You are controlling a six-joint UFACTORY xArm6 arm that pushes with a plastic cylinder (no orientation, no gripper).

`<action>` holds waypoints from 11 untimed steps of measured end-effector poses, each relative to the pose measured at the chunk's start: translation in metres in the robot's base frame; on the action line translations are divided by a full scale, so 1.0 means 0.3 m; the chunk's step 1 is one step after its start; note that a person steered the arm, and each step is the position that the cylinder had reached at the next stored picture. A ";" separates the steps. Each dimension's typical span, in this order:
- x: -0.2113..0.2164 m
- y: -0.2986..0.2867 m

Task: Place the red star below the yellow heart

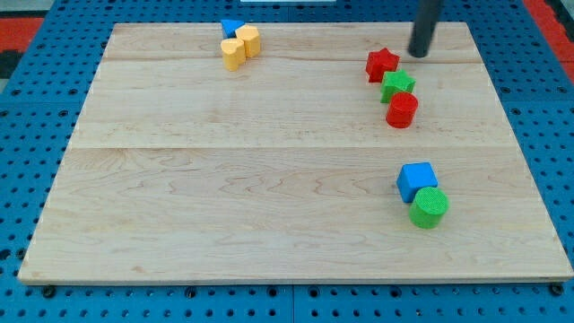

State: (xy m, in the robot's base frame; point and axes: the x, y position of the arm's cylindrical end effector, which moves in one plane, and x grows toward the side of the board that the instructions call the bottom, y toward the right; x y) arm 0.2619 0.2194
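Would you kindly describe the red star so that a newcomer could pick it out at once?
Start at the wooden board's upper right, where my tip sits. Just to its lower left a three-block chain runs downward: red star, green star, red cylinder. It is the topmost, the only red pointed one.

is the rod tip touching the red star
Apart: the camera view shows bare wood between my tip and the red star.

Blue block (230, 28) half hidden behind yellow blocks (240, 47); rod (425, 27) cut off at view's top.
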 end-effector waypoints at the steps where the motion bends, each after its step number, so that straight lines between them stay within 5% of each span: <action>1: 0.066 0.039; 5: 0.103 -0.290; 7: 0.233 -0.623; 9: 0.336 -0.496; 11: 0.362 -0.866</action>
